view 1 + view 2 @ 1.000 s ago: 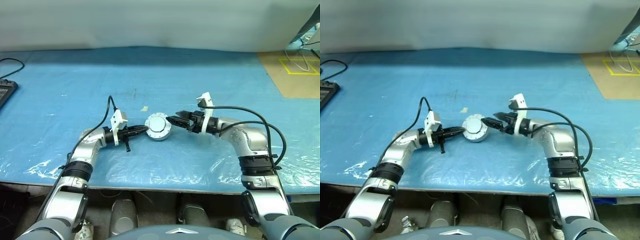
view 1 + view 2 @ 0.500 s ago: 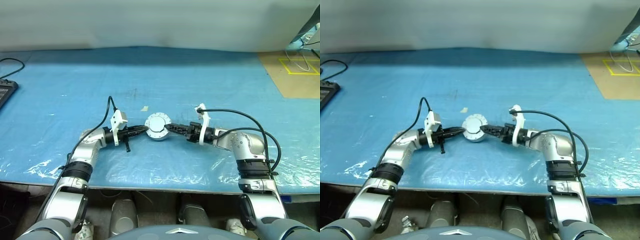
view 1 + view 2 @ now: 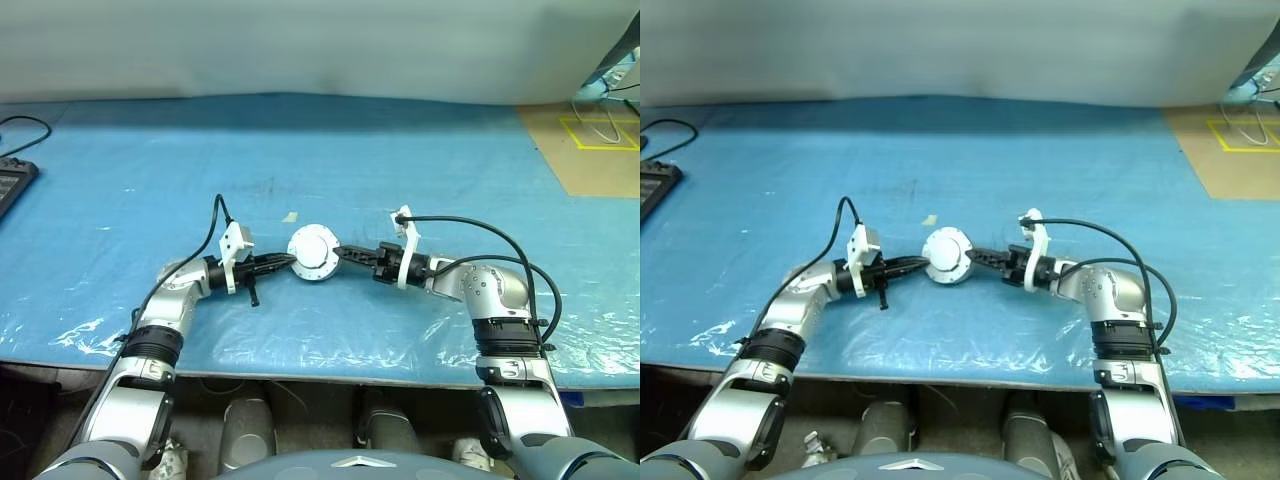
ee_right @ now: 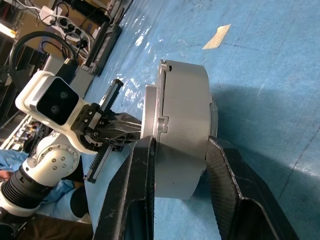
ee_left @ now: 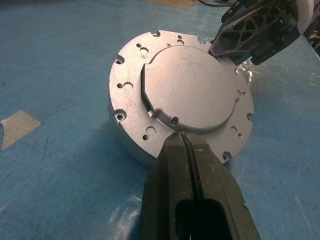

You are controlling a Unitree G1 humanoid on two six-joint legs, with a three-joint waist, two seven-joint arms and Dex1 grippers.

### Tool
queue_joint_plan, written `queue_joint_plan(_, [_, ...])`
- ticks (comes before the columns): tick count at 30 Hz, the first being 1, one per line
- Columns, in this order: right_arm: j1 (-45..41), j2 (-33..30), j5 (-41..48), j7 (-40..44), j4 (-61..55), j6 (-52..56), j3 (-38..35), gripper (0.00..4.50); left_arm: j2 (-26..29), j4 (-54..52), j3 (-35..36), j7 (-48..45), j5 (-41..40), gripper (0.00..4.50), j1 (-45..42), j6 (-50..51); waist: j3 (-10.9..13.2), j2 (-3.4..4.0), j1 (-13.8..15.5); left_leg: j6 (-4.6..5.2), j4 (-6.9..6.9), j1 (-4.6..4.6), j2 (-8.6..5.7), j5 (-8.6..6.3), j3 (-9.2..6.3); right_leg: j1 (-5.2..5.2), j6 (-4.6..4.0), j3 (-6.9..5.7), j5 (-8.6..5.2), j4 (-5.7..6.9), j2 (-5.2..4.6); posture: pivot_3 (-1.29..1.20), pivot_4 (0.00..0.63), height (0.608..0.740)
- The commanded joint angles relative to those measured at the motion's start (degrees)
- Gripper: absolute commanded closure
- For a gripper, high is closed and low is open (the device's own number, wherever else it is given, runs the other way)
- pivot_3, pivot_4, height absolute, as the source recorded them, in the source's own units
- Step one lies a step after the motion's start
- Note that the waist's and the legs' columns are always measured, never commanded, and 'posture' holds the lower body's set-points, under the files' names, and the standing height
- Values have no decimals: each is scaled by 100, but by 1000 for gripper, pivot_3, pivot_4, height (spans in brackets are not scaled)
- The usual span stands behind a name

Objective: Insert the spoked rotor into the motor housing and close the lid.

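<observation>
Between right gripper [image 4: 175, 165] jaws – motor housing [image 4: 182, 135], lid [image 5: 182, 95] shut, left gripper [image 5: 186, 142] touching

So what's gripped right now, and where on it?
The right gripper clamps the closed motor housing across lid and base; the shut left gripper holds nothing.

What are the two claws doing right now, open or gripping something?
Left gripper: shut, its tip against the lid, holding nothing.
Right gripper: closed on the motor housing, one finger on each flat face.
</observation>
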Motion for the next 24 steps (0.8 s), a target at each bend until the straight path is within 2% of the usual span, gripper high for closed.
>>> queue_joint_plan(1, [-61,-57,127,95,-130,-34,74,3408,-41,164,-159,97,205,4500,36,36,0,0,1,0,0,0,0,0,0,0,0,0,0,0,0,0,150,740])
queue_joint_plan(5, [-100,6,144,-87,-32,-33,-106,3408,-93,261,-18,225,121,4500,-41,-23,0,0,3,0,0,-1,-2,0,0,0,1,-1,-1,-2,-1,0,150,740])
queue_joint_plan(10, [-264,162,453,-375,200,49,-674,3408,-363,183,618,558,-522,4500,-304,214,1,0,-12,0,2,-11,-2,0,0,-13,0,0,0,3,-2,0,150,740])
queue_joint_plan(14, [-449,292,828,-634,457,100,-1241,3408,-435,-127,931,671,-1132,4500,-350,1301,2,1,-21,-3,1,-39,3,2,1,-42,0,-3,0,6,10,0,150,740])
queue_joint_plan(17, [-624,368,1067,-879,628,87,-1632,3408,-439,-171,1085,851,-1276,4500,-363,1659,3,1,-25,-7,1,-59,3,-1,0,-58,0,-7,1,8,11,0,150,740])
queue_joint_plan(20, [-774,439,1264,-1090,704,83,-1940,3408,-441,-235,1156,889,-1376,3851,-343,1917,4,2,-27,-12,0,-75,5,-4,-1,-72,0,-10,1,8,14,0,150,740])
queue_joint_plan(24, [-939,592,1633,-1342,624,149,-2267,3408,-517,-446,1321,932,-1768,2555,-329,2516,5,2,-25,-12,0,-83,6,-4,-2,-80,0,-12,1,11,15,0,150,740])
